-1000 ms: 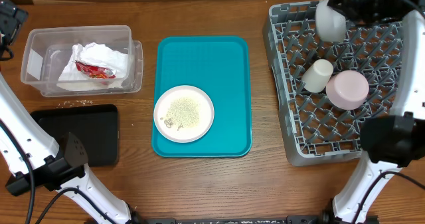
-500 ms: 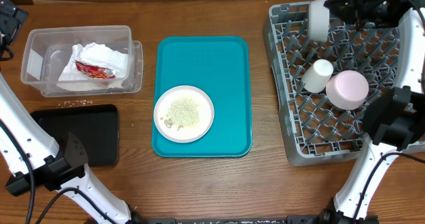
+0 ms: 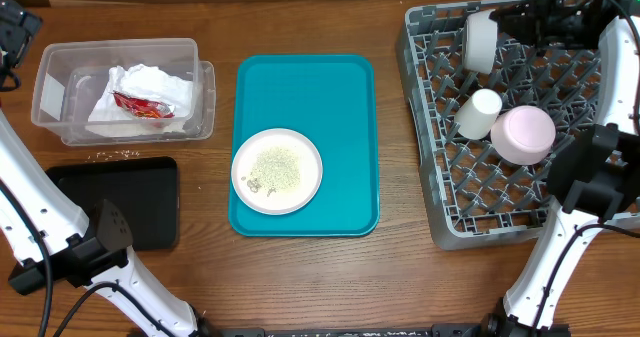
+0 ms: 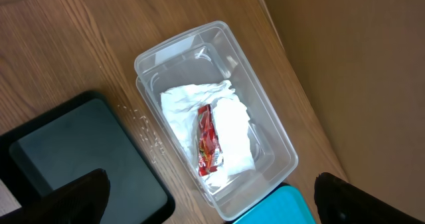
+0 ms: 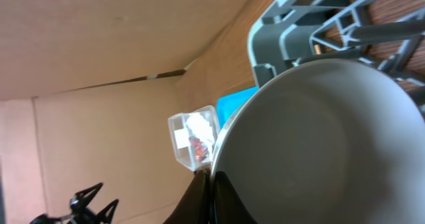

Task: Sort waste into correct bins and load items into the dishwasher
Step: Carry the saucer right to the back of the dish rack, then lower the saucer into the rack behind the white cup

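My right gripper (image 3: 512,17) is shut on the rim of the white bowl (image 3: 480,42) and holds it on edge over the back left corner of the grey dish rack (image 3: 440,207). The right wrist view shows the fingers (image 5: 211,184) pinching the bowl's rim (image 5: 319,144). A white cup (image 3: 480,114) and an upturned pink-white bowl (image 3: 523,135) lie in the rack. The pale plate (image 3: 300,192) holds rice bits (image 3: 275,167). The clear tub (image 3: 60,97) holds the napkin (image 3: 140,82) and red wrapper (image 3: 143,104). My left gripper (image 4: 212,181) is open and empty above the tub (image 4: 265,124). No chopsticks are in view.
The plate sits on a teal serving tray (image 3: 305,87) at the table's middle. The black tray (image 3: 120,202) lies in front of the tub, with a few loose rice bits (image 3: 115,155) on the wood between them. A cardboard wall runs along the back.
My right gripper has carried the white bowl a little left and down, turning it on edge at the rack's back left corner. The left arm has not moved.
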